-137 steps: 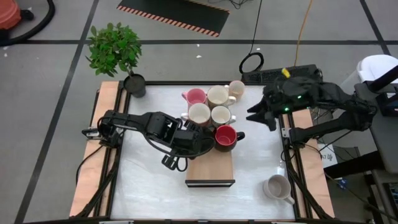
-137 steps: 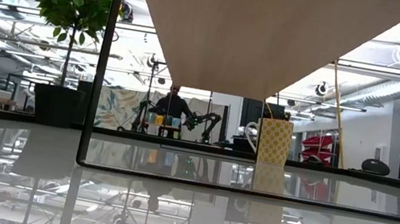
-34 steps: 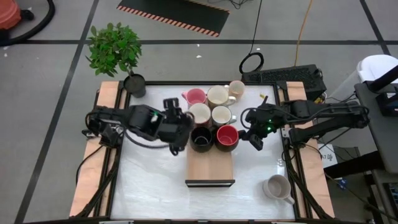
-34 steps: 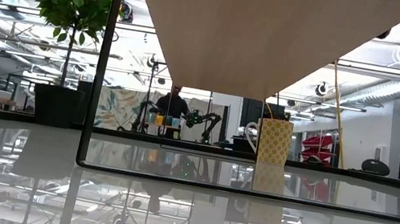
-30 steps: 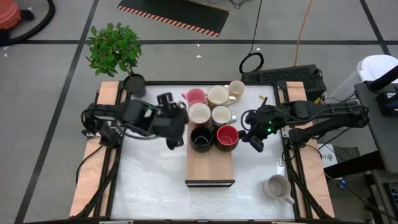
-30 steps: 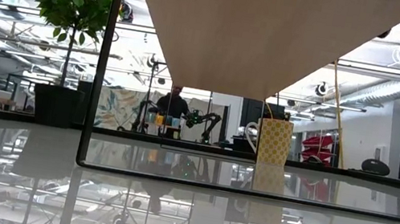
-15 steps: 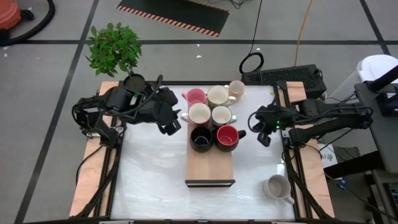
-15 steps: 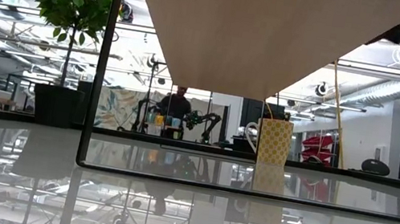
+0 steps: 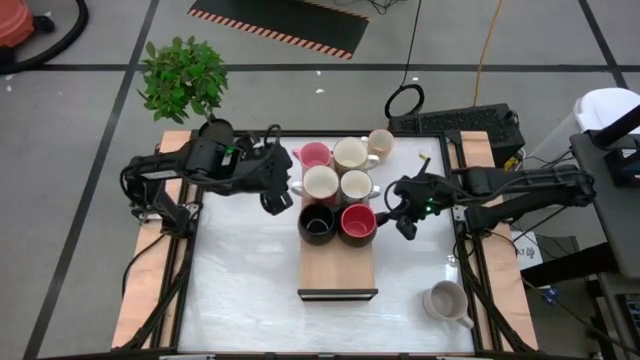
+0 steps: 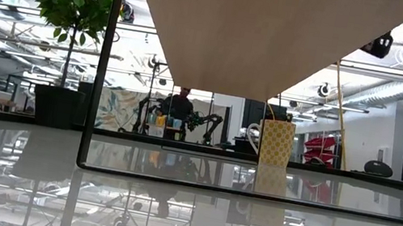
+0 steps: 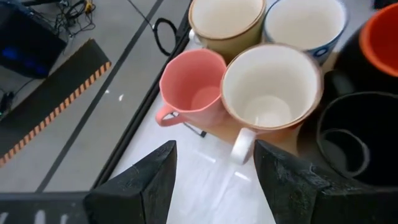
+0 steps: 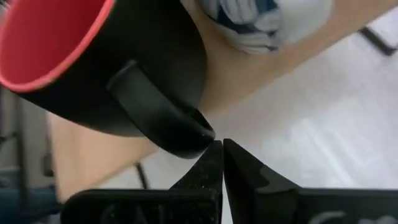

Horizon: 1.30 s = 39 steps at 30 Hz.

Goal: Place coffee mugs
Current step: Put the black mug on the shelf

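Observation:
Several coffee mugs stand on a raised wooden board: pink, cream, two white, black and a red-lined dark mug. One more cream mug is behind them, and another rests on the table near the right front. My left gripper hovers open, left of the white and black mugs, with nothing between its fingers. My right gripper is shut at the red mug's right side. My right gripper's shut fingertips touch the outer curve of the red mug's dark handle, near its lower end. They come from the table's right, tilted steeply down. The mug stands upright on the board, close beside the black mug.
A potted plant stands at the table's far left corner. The board rests on a thin black frame. White table surface lies bare on both sides of the board and in front of it. People and other arms show in the room beyond.
My left gripper has drawn back from beside the black mug toward the far left, now open. My right gripper went briefly toward the right edge, then came back left against the red mug's handle. The red mug has slid a little to the left, closer to the black one.

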Motion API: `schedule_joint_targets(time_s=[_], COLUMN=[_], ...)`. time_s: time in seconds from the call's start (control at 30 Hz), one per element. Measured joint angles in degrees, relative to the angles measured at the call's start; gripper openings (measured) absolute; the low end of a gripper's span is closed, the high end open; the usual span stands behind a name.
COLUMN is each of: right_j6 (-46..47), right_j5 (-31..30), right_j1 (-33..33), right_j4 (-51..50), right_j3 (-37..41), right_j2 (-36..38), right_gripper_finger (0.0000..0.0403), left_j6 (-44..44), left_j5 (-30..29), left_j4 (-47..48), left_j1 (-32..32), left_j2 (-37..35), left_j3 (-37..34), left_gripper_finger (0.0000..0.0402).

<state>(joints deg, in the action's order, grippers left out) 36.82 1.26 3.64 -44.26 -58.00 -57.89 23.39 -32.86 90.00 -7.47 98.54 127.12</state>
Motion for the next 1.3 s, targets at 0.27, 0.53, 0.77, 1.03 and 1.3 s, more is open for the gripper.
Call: schedule_joint_targets(time_s=[0.27,0.53,0.77,1.03,1.3], right_j6=[2.6,3.0,4.5,7.6,10.8], right_j5=[0.2,-1.3,-1.5,-1.8,-7.1], right_j1=[0.5,-1.6,-7.6,-15.4,-17.2], right_j4=[1.8,-2.8,-1.4,6.3,12.8], right_j3=[0.0,0.0,0.0,-0.1,-0.7], right_j2=[-1.0,2.9,4.6,2.2,-1.6], right_gripper_finger=[0.0,0.0,0.0,0.0,0.0], left_j6=[-0.7,-3.8,-6.6,-17.9,-31.6], left_j5=[1.8,2.4,2.5,7.6,15.6], left_j4=[0.0,0.0,-1.7,-4.1,-6.9], left_j1=[1.9,2.9,6.0,12.0,19.3], left_j2=[0.0,-1.6,-4.9,-7.7,-7.8], left_j3=[-1.5,-1.5,-1.5,-1.5,-1.5], left_gripper_finger=[0.0218,0.0218,0.0218,0.0218,0.0218])
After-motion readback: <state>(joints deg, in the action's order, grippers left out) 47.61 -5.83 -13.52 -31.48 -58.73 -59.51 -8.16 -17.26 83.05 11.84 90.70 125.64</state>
